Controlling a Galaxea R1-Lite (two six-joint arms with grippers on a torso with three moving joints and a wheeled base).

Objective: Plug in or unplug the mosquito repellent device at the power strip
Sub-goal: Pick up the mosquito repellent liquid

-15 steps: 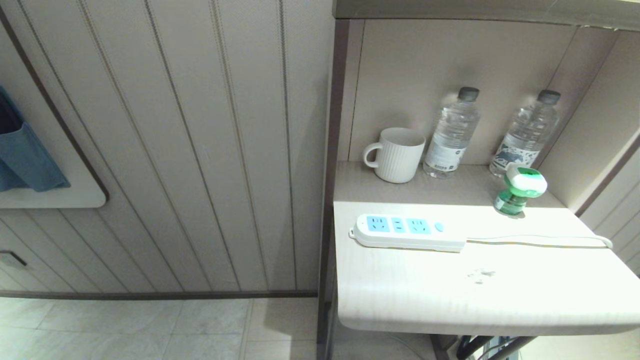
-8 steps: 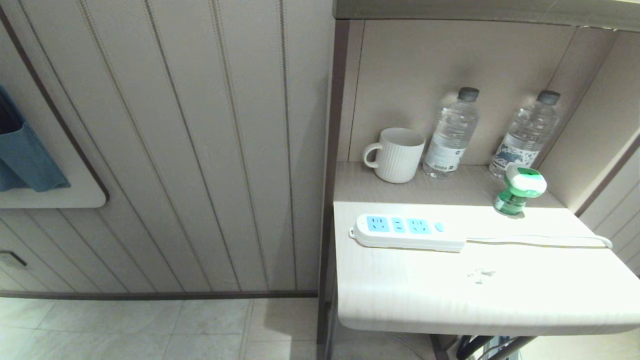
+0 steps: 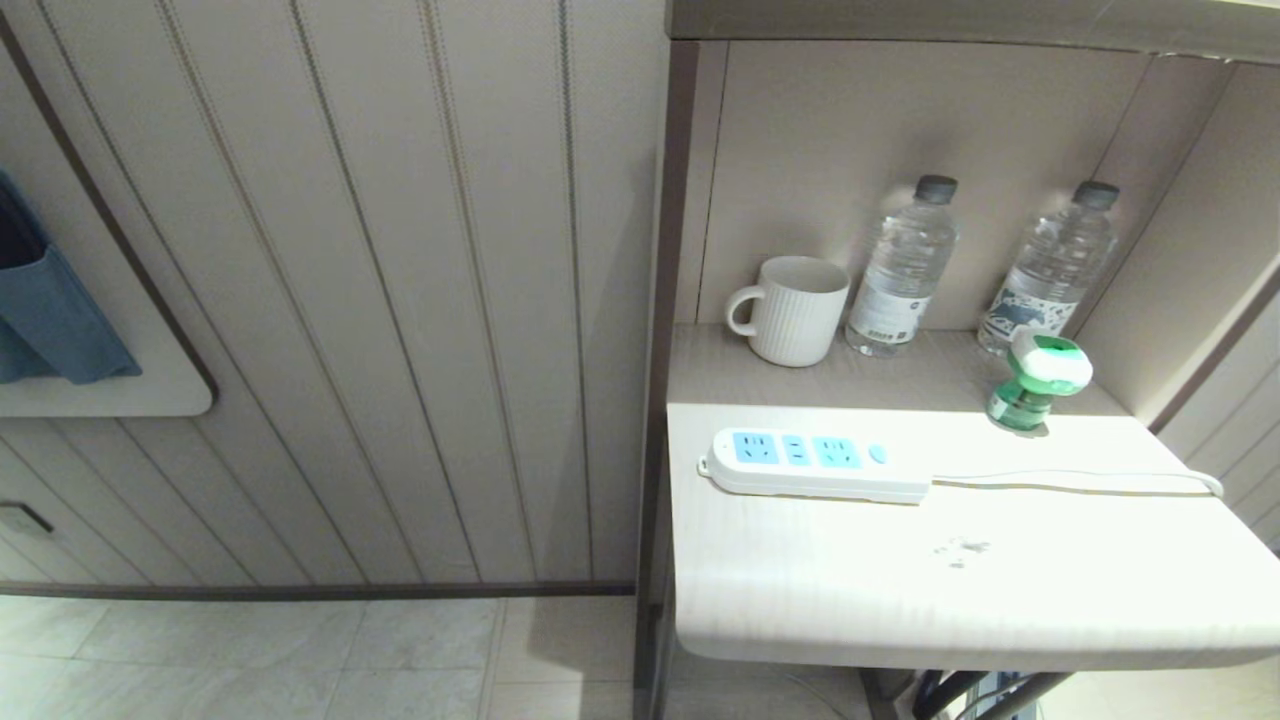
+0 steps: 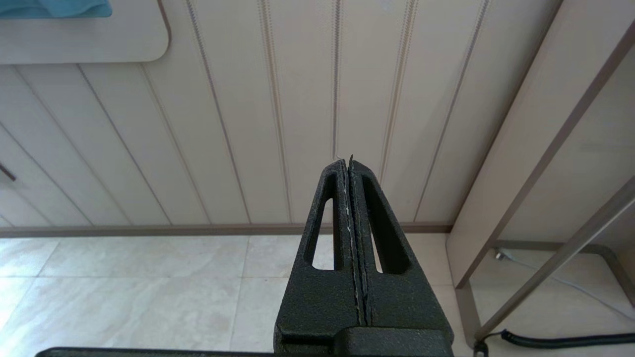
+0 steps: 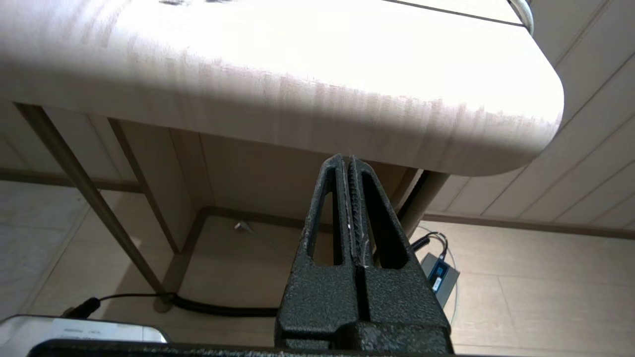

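The white power strip (image 3: 815, 463) with light-blue sockets lies flat on the pale table (image 3: 900, 600), its white cord (image 3: 1080, 483) running off to the right. The green-and-white mosquito repellent device (image 3: 1035, 385) stands on the table behind the strip's cord end, apart from the strip and not in any socket. Neither arm shows in the head view. My right gripper (image 5: 348, 161) is shut and empty, low down in front of the table's front edge (image 5: 347, 124). My left gripper (image 4: 347, 161) is shut and empty, pointing at the panelled wall (image 4: 278, 99) above the floor.
A white ribbed mug (image 3: 792, 308) and two clear water bottles (image 3: 903, 268) (image 3: 1050, 268) stand at the back of the alcove. Side panels wall in the table left and right. Under the table are metal legs (image 5: 89, 198), a black cable (image 5: 218, 310) and a small grey box (image 5: 439, 277).
Nothing has moved on the table in the head view; the strip and the device stand where they were.
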